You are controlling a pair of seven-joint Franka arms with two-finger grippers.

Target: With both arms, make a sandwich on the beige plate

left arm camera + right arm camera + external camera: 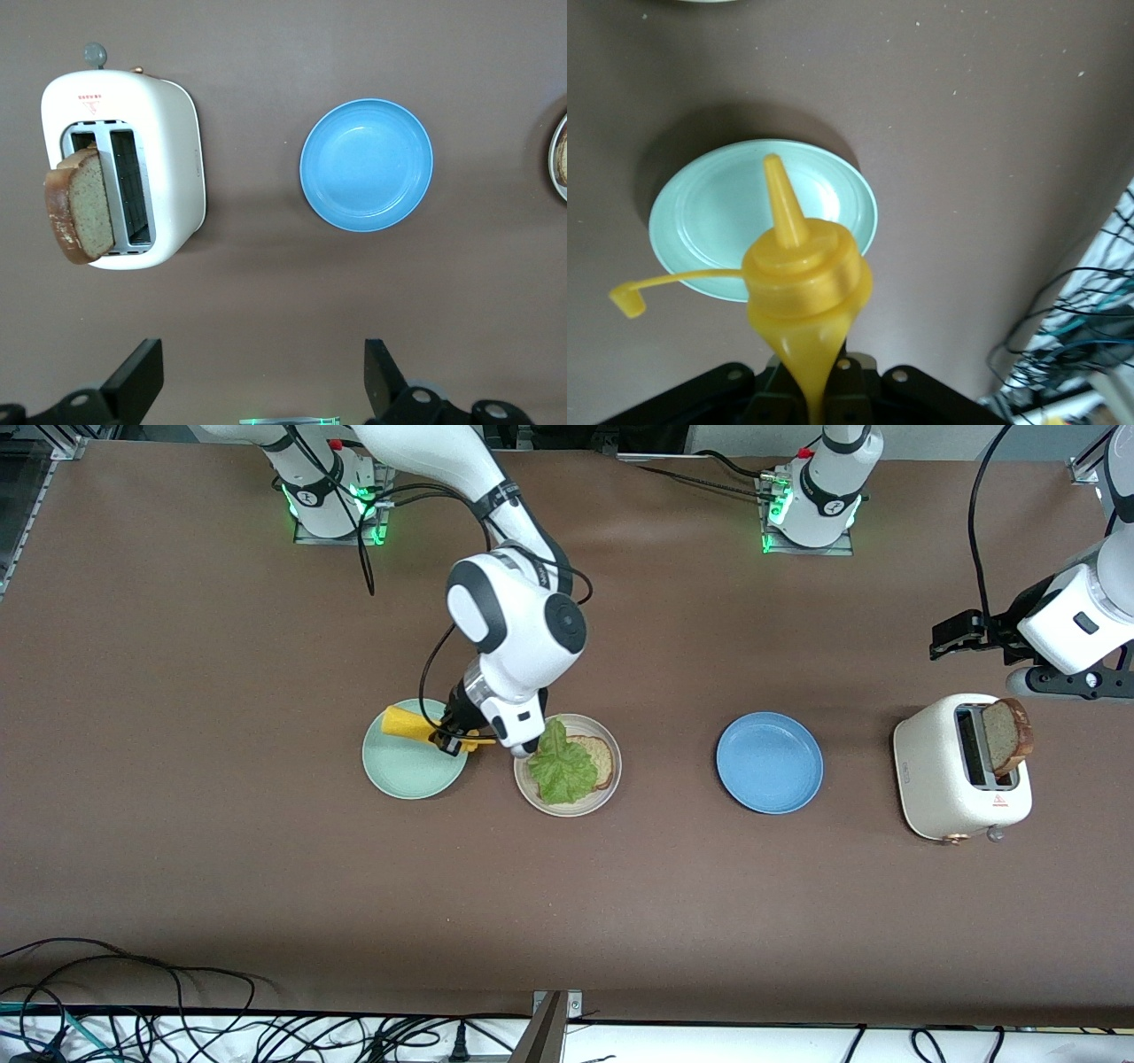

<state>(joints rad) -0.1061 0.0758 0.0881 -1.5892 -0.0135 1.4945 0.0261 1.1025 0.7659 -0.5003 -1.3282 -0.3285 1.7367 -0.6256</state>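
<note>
The right gripper (454, 741) pinches the yellow squeeze bottle (409, 725) over the mint-green plate (403, 771), so saucing the lettuce (562, 766) on the beige plate (611, 779) looks next. The left gripper (950, 638) waits spread above the toaster (948, 784), whose bread slice (1008, 735) must follow.

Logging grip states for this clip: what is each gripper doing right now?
Left gripper: open, empty, up in the air by the toaster.
Right gripper: shut on the yellow squeeze bottle, over the mint-green plate.
</note>
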